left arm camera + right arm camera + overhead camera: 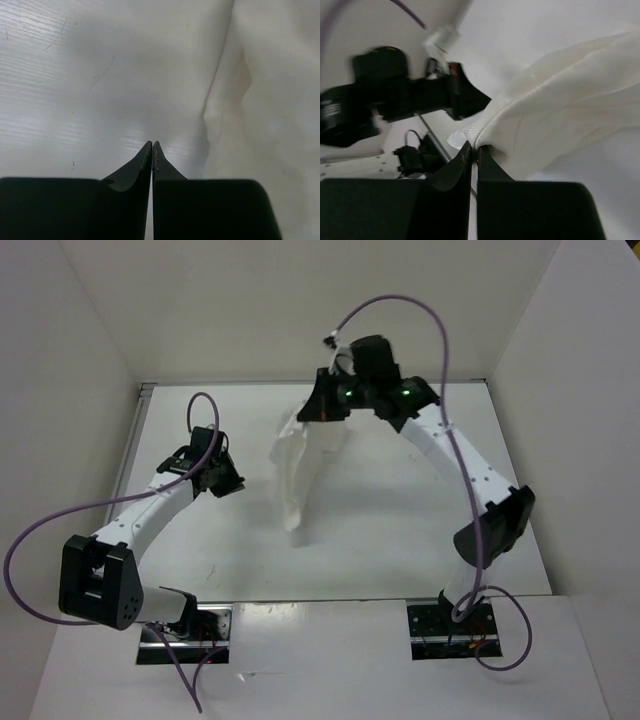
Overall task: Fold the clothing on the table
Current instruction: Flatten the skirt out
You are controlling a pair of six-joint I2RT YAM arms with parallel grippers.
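Now the right jaws pinch the clothing, left jaws closed beside it.

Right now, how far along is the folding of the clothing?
Done: no finished fold shows; the clothing hangs bunched and stretched. In hand: the right claw is shut on one edge and holds it raised, while the other end reaches the table. The left claw is shut and empty beside the cloth. Left: lay it flat and fold it.

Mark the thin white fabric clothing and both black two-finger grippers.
thin white fabric clothing point(297, 475), top view, mid-drape.
left gripper point(152, 144), left wrist view, shut fingertips.
right gripper point(474, 146), right wrist view, tips pinching clothing.
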